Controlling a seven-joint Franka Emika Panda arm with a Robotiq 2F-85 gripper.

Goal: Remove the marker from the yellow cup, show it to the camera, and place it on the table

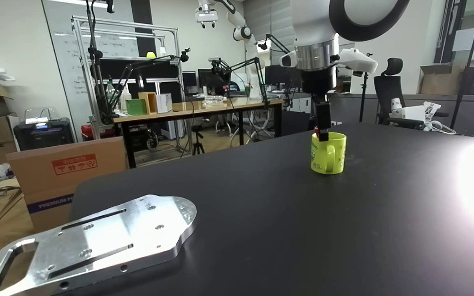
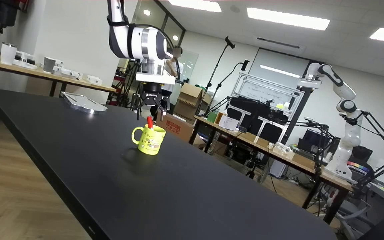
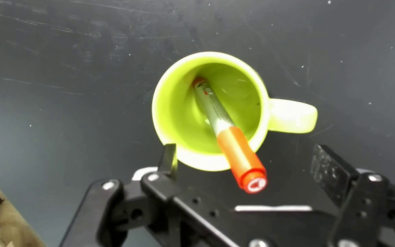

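L of ctr: red marker (image 2: 149, 122) in yellow cup (image 2: 151, 140) on blk table (image 2: 192, 196); gripper (image 2: 150, 115) above, jaws apart; metal plate (image 2: 83, 102) upper L.

I count one cup (image 2: 152, 141) with one handle (image 3: 295, 116), and one marker (image 3: 225, 131). There is a single gripper (image 3: 249, 164), and I make out its two fingers (image 3: 333, 175). I find one black table (image 1: 286, 230), and one plate (image 1: 109, 236) with two long slots (image 1: 93, 219). Both exterior views show me two robot arms (image 2: 138, 43). In an exterior view I also see two wooden benches (image 2: 252, 138) and, overhead, three ceiling lights (image 2: 288, 18).
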